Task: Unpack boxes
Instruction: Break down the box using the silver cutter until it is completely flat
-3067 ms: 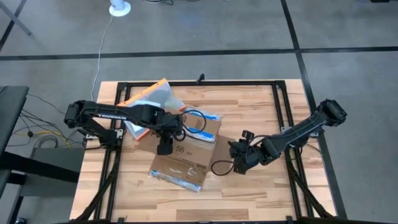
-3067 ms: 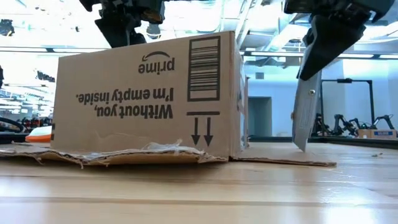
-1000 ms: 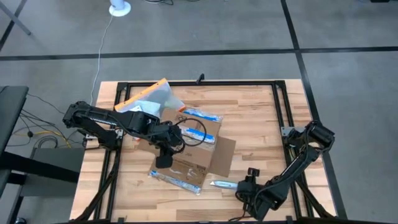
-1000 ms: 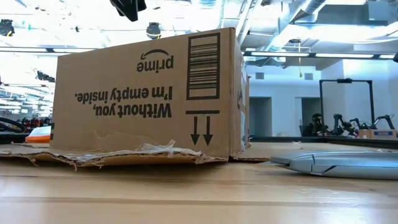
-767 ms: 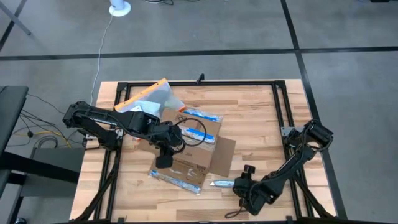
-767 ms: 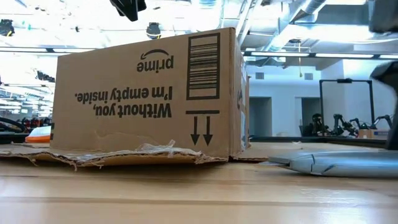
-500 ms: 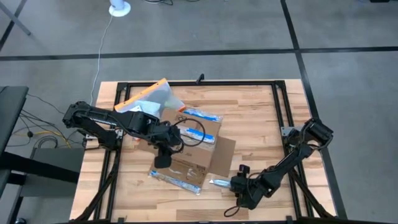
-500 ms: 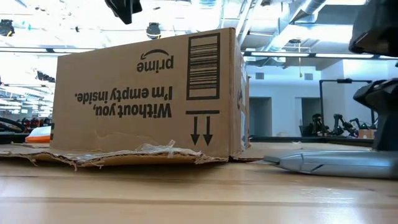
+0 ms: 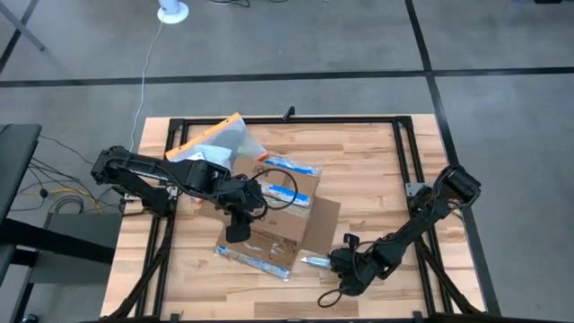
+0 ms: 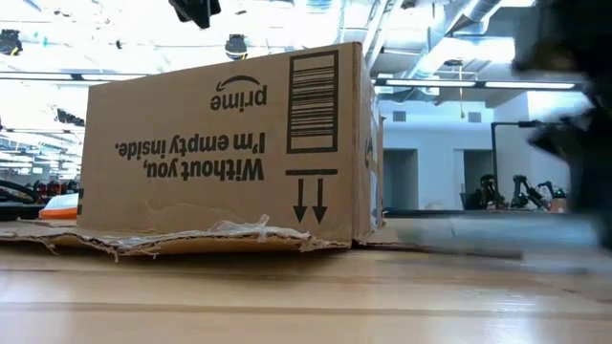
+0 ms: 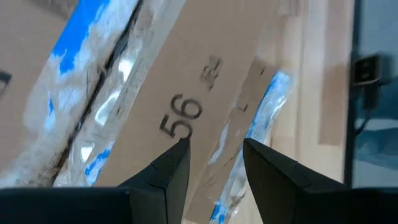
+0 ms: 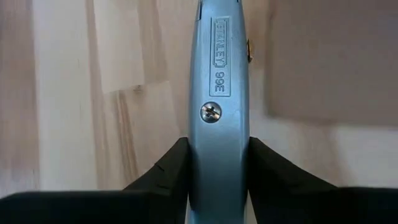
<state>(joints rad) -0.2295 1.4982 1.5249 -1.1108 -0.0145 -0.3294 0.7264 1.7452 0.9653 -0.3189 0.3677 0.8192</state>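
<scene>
The brown cardboard box (image 9: 273,211) stands at the table's middle with its flaps spread on the wood; its printed side (image 10: 229,143) faces the low view. My left gripper (image 9: 235,233) hangs open above the box's near part, over the printed "56" (image 11: 186,115), touching nothing. A blue-grey utility knife (image 9: 314,262) lies to the right of the box's near flap. My right gripper (image 9: 334,264) is shut on it. In the low view the knife (image 10: 478,234) is a blur close to the table. My right gripper pinches the knife's handle between its two fingers (image 12: 177,165), one on each narrow edge (image 12: 194,146), toward the handle's rear end. The fingers come low from the table's right and lie along the knife. Its flat printed face is up, and its front end points toward the box.
A clear pouch with an orange edge (image 9: 215,139) lies at the far left behind the box. The box's right flap (image 9: 323,224) lies open on the wood near the knife. A black cable (image 9: 282,188) loops over the box top. A black frame (image 9: 408,152) borders the table.
My right gripper has moved from the near right part of the table toward the left, up to the lying knife, and now has its fingers on it. The knife has shifted a little toward the box and shows blurred.
</scene>
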